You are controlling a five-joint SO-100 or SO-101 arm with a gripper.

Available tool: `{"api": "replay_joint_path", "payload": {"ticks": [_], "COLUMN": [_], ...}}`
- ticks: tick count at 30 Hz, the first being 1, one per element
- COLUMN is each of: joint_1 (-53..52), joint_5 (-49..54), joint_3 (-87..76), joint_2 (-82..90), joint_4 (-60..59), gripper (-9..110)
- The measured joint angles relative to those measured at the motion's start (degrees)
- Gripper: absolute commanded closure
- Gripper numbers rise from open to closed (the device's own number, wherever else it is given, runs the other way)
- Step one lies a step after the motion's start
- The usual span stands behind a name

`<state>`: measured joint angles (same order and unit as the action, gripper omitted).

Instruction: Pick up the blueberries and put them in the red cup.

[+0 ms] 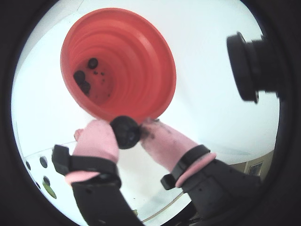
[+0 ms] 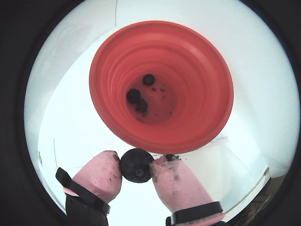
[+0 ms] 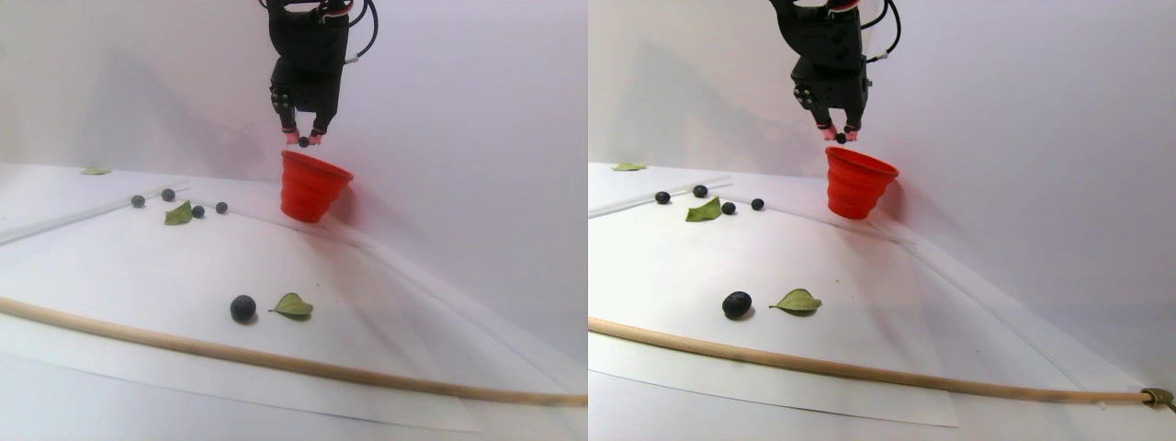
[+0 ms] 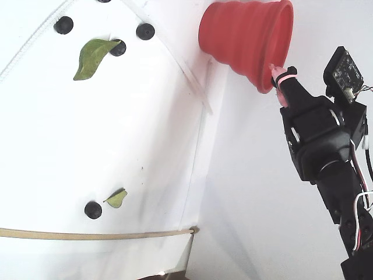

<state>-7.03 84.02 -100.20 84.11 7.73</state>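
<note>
- While three blueberries lie on the bottom of the red cup, in the upper middle of a wrist view, we see one more berry pinched between the pink fingertips of the gripper, low in that frame and just outside the cup's near rim.
- In the other wrist view we find the same grip: the held berry sits below the centre of the frame, touching both pink pads, with the cup's rim right above it in the picture.
- In the left half of the stereo pair we see the gripper near the top centre, hanging just above the cup's mouth; the cup stands upright on the white table.
- Four loose berries lie in a loose row at the middle left of that half, well apart from the cup, with a green leaf among them.
- A larger berry sits lower in the frame, just beside a second leaf.
- A third leaf lies at the far left edge.
- A wooden stick runs across the bottom of the frame.
- In the fixed view the cup fills the upper right, and we think the pink fingertip is level with its rim, though the berry itself is hard to make out there.
</note>
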Motion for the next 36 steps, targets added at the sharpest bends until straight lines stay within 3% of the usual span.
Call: {"api": "replay_joint_path", "payload": {"ticks": [36], "joint_1": [-4.3], "joint_5": [1.5], "joint_3": [11.7], "joint_2": [-7.8], "joint_4": [-0.8], "gripper": [84]}}
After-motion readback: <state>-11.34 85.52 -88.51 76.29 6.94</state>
